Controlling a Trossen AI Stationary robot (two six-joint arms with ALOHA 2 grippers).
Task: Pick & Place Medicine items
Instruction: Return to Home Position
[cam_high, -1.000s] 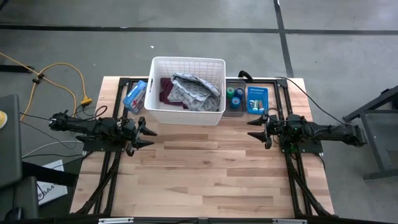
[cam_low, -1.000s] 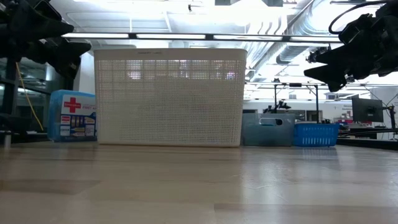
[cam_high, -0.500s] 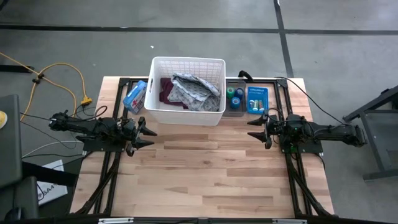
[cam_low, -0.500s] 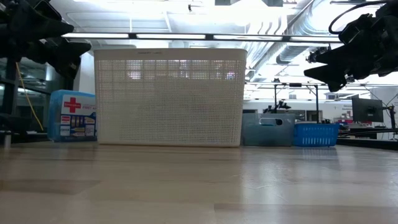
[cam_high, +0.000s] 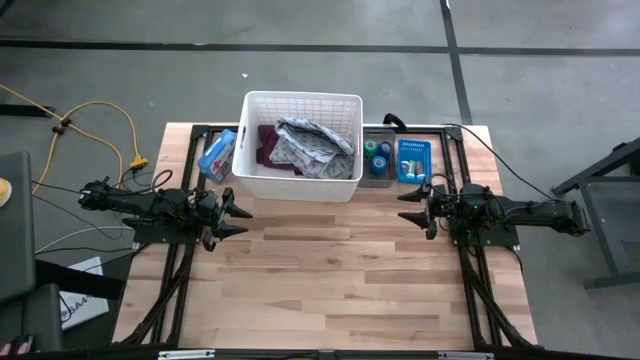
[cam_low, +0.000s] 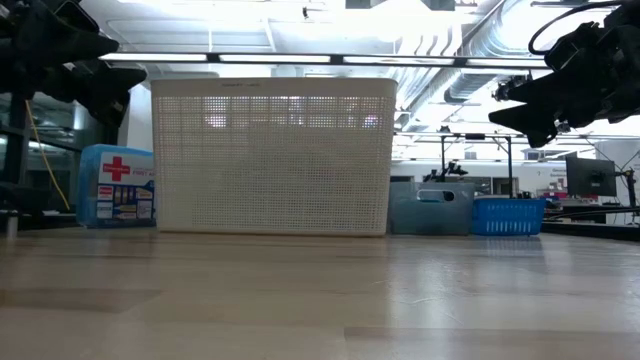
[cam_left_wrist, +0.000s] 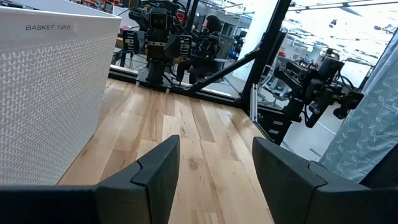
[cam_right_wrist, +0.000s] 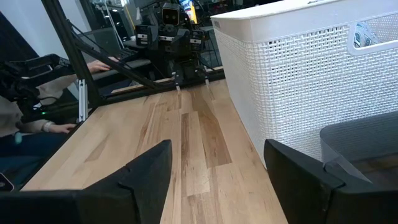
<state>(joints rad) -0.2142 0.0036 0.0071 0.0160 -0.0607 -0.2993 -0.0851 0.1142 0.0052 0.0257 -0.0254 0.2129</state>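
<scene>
Open-plan robotics lab, industrial shell, and plenty here to prove it.

Down below, bare concrete floor (cam_high: 300, 75) crossed by dark lines, a yellow cable (cam_high: 132, 140) trailing over it. Centre stage, a butcher-block table (cam_high: 340, 290) on a black frame carrying two dark arms, left gripper (cam_high: 244, 218) and right gripper (cam_high: 403, 207) facing inward. Level across the top: exposed ceiling ducts (cam_low: 470, 60), strip lights (cam_low: 300, 58), a monitor (cam_low: 590, 175) off to the side. Beyond the edge, another arm rig (cam_left_wrist: 163, 31) on its stand, and a person's hand (cam_right_wrist: 55, 127) at a neighbouring desk.
</scene>
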